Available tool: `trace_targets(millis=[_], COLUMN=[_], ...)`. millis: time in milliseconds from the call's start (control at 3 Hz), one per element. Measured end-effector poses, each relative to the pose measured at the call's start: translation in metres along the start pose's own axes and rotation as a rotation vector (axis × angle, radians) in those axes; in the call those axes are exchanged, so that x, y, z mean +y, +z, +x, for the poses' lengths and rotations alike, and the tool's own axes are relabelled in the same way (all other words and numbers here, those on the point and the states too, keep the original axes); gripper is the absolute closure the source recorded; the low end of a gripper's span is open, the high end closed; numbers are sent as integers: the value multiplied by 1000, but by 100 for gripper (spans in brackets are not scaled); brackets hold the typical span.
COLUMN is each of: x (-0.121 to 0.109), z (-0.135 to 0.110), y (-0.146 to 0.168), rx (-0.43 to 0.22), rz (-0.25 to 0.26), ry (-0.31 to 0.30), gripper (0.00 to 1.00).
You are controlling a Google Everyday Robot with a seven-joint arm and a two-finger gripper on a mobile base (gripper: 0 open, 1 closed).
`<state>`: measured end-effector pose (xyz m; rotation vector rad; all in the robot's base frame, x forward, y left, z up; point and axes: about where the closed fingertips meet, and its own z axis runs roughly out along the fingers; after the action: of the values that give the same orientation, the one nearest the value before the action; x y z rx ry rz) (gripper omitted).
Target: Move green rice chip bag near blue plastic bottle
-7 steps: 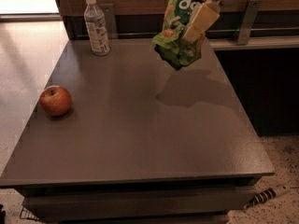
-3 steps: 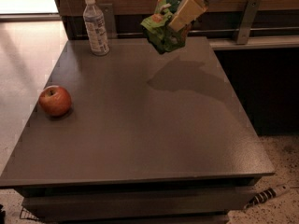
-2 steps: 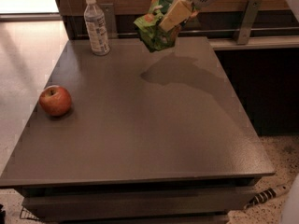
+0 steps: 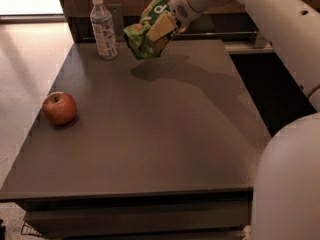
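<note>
Green rice chip bag point(image 4: 145, 40), clamped in my gripper point(image 4: 162, 28), has swung left and now hangs near the blue plastic bottle point(image 4: 103, 29); setting it down remains.

Green rice chip bag point(image 4: 141, 43), in gripper point(image 4: 161, 28) above table point(image 4: 150, 134), bears unreadable white lettering.

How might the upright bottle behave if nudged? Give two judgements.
Tall and narrow, the blue plastic bottle probably tips easily. Small and plastic, it likely slides lightly. The gripper, gripping the green rice chip bag, hangs beside it.
</note>
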<state>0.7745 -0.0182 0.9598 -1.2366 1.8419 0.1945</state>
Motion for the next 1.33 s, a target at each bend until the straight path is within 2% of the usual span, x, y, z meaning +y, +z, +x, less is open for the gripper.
trace_targets(millis=[333,667,1000,1333], x=[10,12,14,16], z=[2,2,2,3], y=[35,36,40,43], rx=[-11,-9,-8,-7], rz=[-55,-57,-63,-67], ry=[34,32,32,32], gripper=[98,75,45,22])
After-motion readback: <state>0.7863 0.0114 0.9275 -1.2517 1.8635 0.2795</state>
